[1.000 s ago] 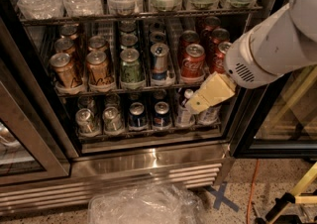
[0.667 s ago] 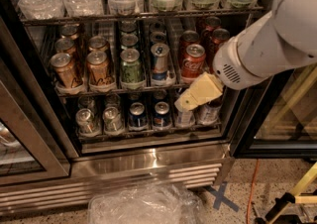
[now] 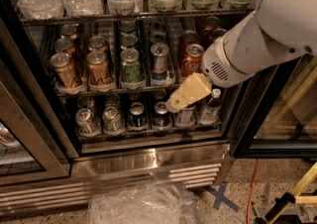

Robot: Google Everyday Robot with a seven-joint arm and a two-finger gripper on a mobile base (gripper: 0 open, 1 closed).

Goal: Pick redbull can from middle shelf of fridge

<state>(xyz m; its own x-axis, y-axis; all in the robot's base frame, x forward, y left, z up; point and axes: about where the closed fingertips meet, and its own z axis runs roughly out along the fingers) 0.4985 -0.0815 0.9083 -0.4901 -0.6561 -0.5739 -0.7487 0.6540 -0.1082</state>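
Gripper (image 3: 174,104) hangs off the white arm (image 3: 257,44) in front of the lower rack, its tip pointing down-left, just beside a dark-blue can (image 3: 161,114). Whether it is spread or pressed together cannot be told. Up and slightly left of it, clear of it, the redbull can (image 3: 159,62) stands at the front of its lane on the middle shelf (image 3: 101,91) of the fridge (image 3: 148,166). A green can (image 3: 131,67) is left of that can, a cola can (image 3: 192,60) right of it, directly above the gripper. A small bottle (image 3: 210,105) stands just right of the gripper.

Speckled floor (image 3: 280,171): clear plastic bag (image 3: 143,205), blue tape cross (image 3: 221,197), orange cable (image 3: 251,188); end effector (image 3: 173,105) before fridge (image 3: 148,163)
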